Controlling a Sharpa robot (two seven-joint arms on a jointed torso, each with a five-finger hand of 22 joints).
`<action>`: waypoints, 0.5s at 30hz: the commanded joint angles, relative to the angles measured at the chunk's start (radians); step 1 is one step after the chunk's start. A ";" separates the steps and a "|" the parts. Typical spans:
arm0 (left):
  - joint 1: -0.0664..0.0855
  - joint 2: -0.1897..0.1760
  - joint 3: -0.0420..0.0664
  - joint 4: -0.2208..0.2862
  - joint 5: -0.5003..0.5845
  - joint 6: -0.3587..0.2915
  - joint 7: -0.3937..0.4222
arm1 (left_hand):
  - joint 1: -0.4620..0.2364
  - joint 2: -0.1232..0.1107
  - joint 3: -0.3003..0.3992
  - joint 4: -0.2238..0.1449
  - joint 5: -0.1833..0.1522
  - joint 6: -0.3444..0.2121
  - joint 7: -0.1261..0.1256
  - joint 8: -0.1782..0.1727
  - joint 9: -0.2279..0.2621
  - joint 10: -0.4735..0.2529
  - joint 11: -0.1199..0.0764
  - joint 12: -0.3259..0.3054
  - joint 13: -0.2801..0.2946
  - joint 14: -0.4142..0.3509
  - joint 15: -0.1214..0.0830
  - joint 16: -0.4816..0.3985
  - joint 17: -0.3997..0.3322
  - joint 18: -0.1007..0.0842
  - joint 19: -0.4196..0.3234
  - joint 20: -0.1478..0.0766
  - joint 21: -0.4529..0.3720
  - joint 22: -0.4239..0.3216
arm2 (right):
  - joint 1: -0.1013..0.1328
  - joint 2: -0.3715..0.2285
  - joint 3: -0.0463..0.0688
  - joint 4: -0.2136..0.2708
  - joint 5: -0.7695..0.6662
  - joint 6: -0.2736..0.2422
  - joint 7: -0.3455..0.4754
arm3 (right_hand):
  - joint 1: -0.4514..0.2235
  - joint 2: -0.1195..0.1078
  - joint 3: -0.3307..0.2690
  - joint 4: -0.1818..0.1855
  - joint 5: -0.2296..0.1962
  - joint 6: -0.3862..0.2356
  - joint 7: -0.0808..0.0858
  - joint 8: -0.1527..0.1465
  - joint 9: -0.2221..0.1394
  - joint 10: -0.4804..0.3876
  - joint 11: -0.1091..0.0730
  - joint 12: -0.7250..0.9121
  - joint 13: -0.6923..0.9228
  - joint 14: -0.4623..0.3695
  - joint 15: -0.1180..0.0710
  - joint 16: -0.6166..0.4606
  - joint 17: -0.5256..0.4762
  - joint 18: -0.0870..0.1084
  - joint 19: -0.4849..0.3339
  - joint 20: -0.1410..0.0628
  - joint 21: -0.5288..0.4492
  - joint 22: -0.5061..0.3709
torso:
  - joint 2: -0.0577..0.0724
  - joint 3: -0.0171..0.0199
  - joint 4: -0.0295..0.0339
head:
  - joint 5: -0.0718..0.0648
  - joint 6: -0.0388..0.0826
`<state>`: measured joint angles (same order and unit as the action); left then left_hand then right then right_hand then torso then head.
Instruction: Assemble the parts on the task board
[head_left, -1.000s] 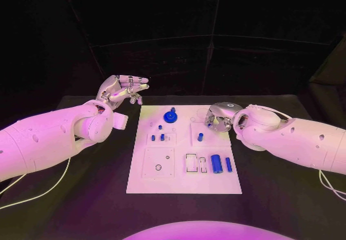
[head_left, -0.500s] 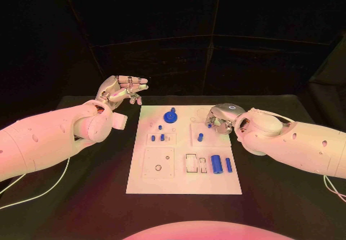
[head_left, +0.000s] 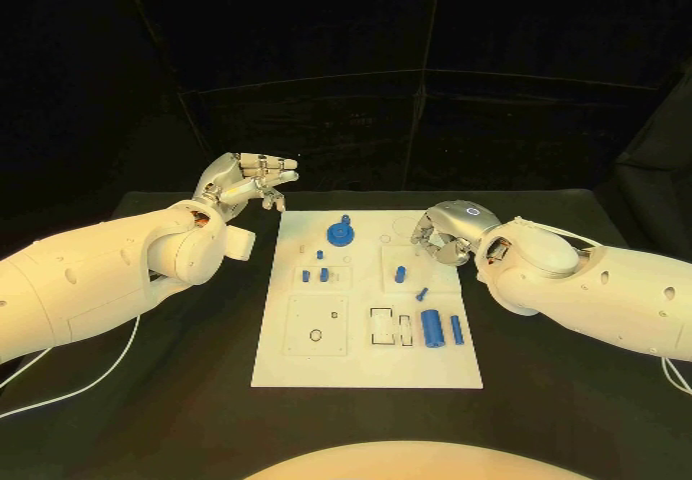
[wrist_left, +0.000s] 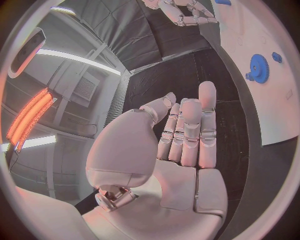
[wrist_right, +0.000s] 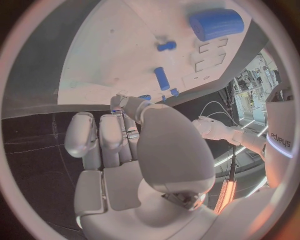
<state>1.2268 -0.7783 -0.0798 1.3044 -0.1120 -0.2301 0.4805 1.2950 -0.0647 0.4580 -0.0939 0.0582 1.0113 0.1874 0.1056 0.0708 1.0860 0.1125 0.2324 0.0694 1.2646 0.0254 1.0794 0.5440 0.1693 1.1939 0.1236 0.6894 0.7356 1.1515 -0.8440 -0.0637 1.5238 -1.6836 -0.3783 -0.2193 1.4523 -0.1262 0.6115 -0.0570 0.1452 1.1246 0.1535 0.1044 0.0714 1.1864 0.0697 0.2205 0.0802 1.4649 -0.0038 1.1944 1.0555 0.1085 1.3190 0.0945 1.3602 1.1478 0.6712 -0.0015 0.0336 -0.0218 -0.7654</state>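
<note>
Overhead, black table – white task board; left robot hand empty, fingers curled; right robot hand unclear.

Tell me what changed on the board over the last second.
A small blue peg, by the right hand half a second ago, now lies nearer the robot on the task board, apart from that hand. The right hand shifted slightly rightward. The left hand and the other parts stayed put.
</note>
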 joint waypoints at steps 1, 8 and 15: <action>0.002 0.001 0.001 0.000 0.006 0.021 -0.005 | -0.008 -0.006 -0.006 -0.002 -0.001 -0.006 0.002 0.004 -0.001 -0.010 0.001 0.005 0.001 -0.007 -0.002 -0.006 -0.001 0.014 -0.009 -0.001 -0.005 -0.001 | 0.002 -0.008 0.001 0.019 -0.008 -0.040 -0.009 | -0.013 -0.003 0.002 -0.003 0.004 0.008 -0.003 -0.005 0.000 0.000 0.007 -0.003 -0.002 0.024 -0.006 0.007 0.000 -0.017 0.007 0.001 0.004 0.001 | 0.000 0.0000 -0.0018 | 0.002 0.001; 0.002 0.000 0.001 0.001 0.006 0.023 -0.006 | -0.007 -0.006 -0.007 -0.002 -0.001 -0.007 0.002 0.005 -0.001 -0.010 0.001 0.005 0.001 -0.009 -0.002 -0.007 -0.003 0.014 -0.009 -0.001 -0.006 -0.002 | 0.003 -0.019 0.002 0.030 0.000 -0.017 -0.022 | -0.024 -0.006 -0.001 -0.003 -0.004 0.008 -0.003 -0.007 0.000 -0.001 0.007 -0.005 -0.003 0.023 -0.006 0.007 -0.002 -0.017 0.006 0.001 0.004 0.001 | 0.000 0.0001 -0.0002 | -0.002 0.001; 0.002 0.001 0.001 -0.001 0.006 0.023 -0.007 | -0.007 -0.006 -0.007 -0.002 -0.001 -0.007 0.002 0.005 -0.001 -0.011 0.001 0.006 0.001 -0.010 -0.002 -0.009 -0.006 0.014 -0.009 -0.001 -0.006 -0.002 | 0.003 -0.019 0.002 0.033 0.012 0.008 -0.028 | -0.029 -0.007 -0.003 -0.004 -0.009 0.007 -0.003 -0.008 0.000 -0.003 0.007 -0.006 -0.003 0.023 -0.006 0.006 -0.004 -0.016 0.005 0.002 0.003 0.000 | 0.001 0.0011 -0.0008 | -0.004 0.000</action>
<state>1.2268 -0.7786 -0.0798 1.3040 -0.1115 -0.2197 0.4722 1.2950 -0.0647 0.4553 -0.0967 0.0582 1.0113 0.1874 0.1056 0.0708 1.0824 0.1161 0.2323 0.0693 1.2612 0.0218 1.0755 0.5389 0.1692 1.1903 0.1199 0.6894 0.7349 1.1523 -0.8634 -0.0628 1.5524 -1.6779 -0.3838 -0.2379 1.4326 -0.1352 0.6115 -0.0571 0.1411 1.1284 0.1501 0.1006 0.0714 1.1864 0.0696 0.2205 0.0778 1.4649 -0.0038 1.1985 1.0528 0.1084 1.3189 0.0946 1.3602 1.1477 0.6716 -0.0014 0.0326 -0.0260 -0.7649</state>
